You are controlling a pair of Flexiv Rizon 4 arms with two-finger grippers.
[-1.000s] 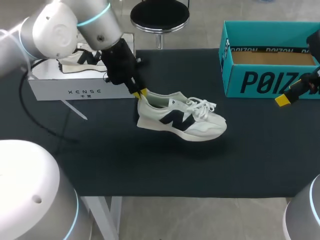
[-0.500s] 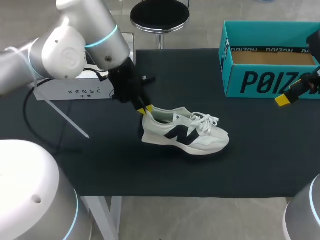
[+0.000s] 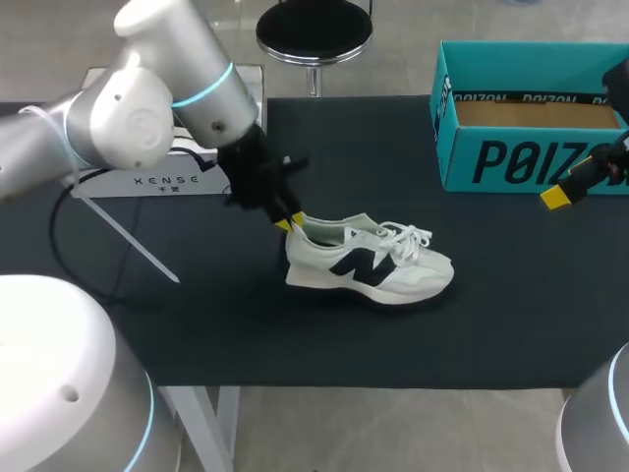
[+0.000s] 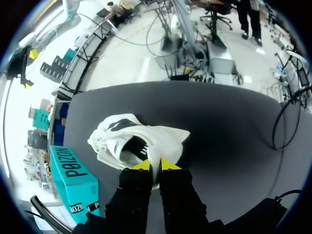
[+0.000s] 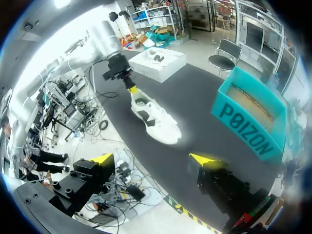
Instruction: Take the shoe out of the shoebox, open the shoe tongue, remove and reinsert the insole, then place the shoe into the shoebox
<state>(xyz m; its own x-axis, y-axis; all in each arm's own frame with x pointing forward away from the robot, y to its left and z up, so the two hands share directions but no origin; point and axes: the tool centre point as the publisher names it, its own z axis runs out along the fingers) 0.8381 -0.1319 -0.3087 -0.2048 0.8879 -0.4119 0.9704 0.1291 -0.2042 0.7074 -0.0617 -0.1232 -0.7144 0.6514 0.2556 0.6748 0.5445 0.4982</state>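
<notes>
Quick status: the shoe (image 3: pixel 369 267) is out of the box (image 3: pixel 511 162) and sitting upright on its sole around the middle of the table (image 3: pixel 197 324), toe pointing toward the box side, well apart from the box itself. The left gripper (image 4: pixel 156 165) has its two yellow tips pressed together on the heel (image 3: pixel 298 241), pinching just the thin back rim. The right gripper (image 5: pixel 152 159) is spread wide with nothing in it, hanging near the front of the box and nowhere near the shoe.

What worries me from here:
- That pinch is tiny and right at one end. If the arm lifts or drags, I'd guess the shoe pivots around the tips, tips onto its side, or just slips out.
- The soft rim could fold in and squash down onto the insole, which makes pulling it out harder.
- The laces (image 3: pixel 405 239) look loosely bunched over the tongue. If they're snug, the tongue won't open far and the insole could jam.
- With only one side holding, any tug on the tongue will probably slide the whole shoe across the cloth.

As for writing: the box has big dark block lettering on its front and smaller print along the rim, the white box (image 3: pixel 147 182) behind the left arm has a short line of small letters, and the shoe has a dark emblem on its side.
</notes>
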